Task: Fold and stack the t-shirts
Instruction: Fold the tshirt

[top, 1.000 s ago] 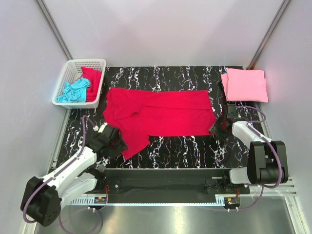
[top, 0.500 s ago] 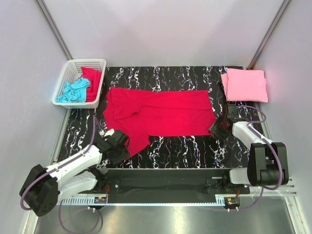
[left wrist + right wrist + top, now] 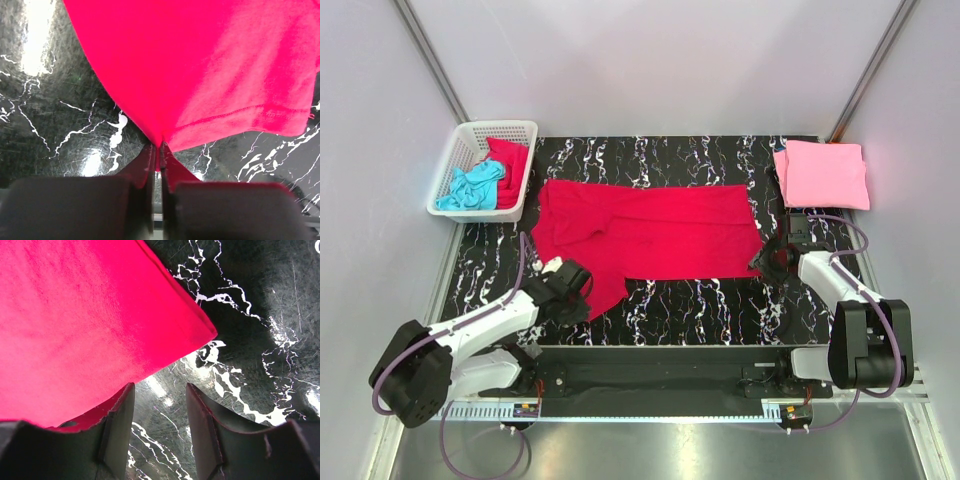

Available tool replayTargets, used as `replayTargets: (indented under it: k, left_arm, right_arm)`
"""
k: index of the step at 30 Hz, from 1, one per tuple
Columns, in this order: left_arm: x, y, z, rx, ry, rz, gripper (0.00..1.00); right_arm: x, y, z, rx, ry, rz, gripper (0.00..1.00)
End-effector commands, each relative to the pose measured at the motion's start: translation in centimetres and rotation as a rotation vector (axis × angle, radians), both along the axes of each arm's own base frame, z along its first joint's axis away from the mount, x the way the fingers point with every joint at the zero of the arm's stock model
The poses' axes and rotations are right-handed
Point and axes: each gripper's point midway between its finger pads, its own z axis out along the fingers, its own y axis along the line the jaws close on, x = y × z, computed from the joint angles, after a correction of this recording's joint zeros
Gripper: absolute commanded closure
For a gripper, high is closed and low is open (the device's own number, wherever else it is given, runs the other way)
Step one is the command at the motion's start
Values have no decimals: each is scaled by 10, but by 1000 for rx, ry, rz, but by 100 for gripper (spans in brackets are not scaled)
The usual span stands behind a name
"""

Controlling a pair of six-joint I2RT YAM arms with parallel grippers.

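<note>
pinching crimson t-shirt [image 3: 650,232] hem, left claw [image 3: 157,150], right claw [image 3: 159,400] parted

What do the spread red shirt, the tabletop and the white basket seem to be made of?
The red shirt looks like soft matte knit fabric: it wrinkles and has a stitched hem. The tabletop is glossy black with white veins, stone or laminate, unclear. The basket seems white moulded plastic lattice.

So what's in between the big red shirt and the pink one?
Nothing but a narrow strip of bare black marbled table lies between the crimson shirt and the folded pink shirt. The top view shows it.
</note>
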Motion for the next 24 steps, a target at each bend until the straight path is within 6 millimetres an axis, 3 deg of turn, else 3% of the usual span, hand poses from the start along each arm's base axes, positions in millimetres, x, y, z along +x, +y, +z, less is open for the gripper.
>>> replayTargets:
  k: [1, 10, 18, 24]
  left_arm:
    - [-3, 7, -1, 37, 5, -4, 100]
    - [-1, 21, 14, 81, -39, 28, 100]
    - [14, 30, 44, 111, -132, 68, 100]
    - [18, 34, 53, 131, -153, 83, 100]
  right_arm:
    - [11, -1, 12, 1, -53, -1, 48]
    - [12, -2, 11, -1, -45, -14, 48]
    - [18, -3, 15, -6, -47, -19, 39]
    - [23, -11, 14, -50, -17, -34, 36]
